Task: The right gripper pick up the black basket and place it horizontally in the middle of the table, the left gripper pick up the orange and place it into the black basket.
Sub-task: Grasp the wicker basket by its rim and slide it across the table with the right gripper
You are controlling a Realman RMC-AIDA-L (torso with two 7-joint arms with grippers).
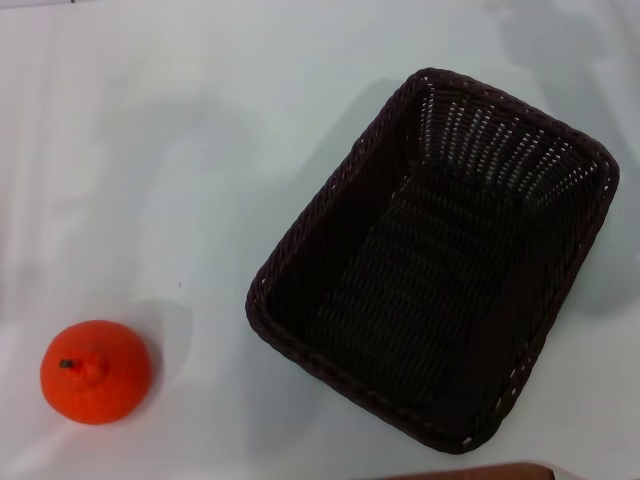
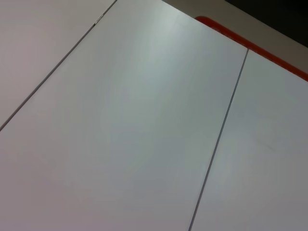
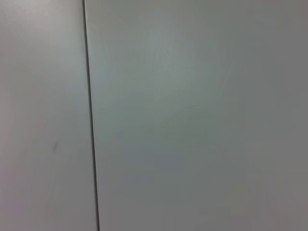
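Observation:
The black basket [image 1: 440, 260], a large dark woven rectangle, lies empty on the white table [image 1: 170, 160], right of the middle and turned at an angle. The orange [image 1: 95, 372], bright with a knob top and dark stem, rests on the table at the near left, well apart from the basket. Neither gripper shows in any view. The left wrist view shows bare panels [image 2: 144, 125], and so does the right wrist view [image 3: 192, 120].
A red-orange strip [image 2: 250, 45] runs along the panels' edge in the left wrist view. A brown edge [image 1: 480, 472] shows at the bottom of the head view, below the basket. Thin seams run between the panels in both wrist views.

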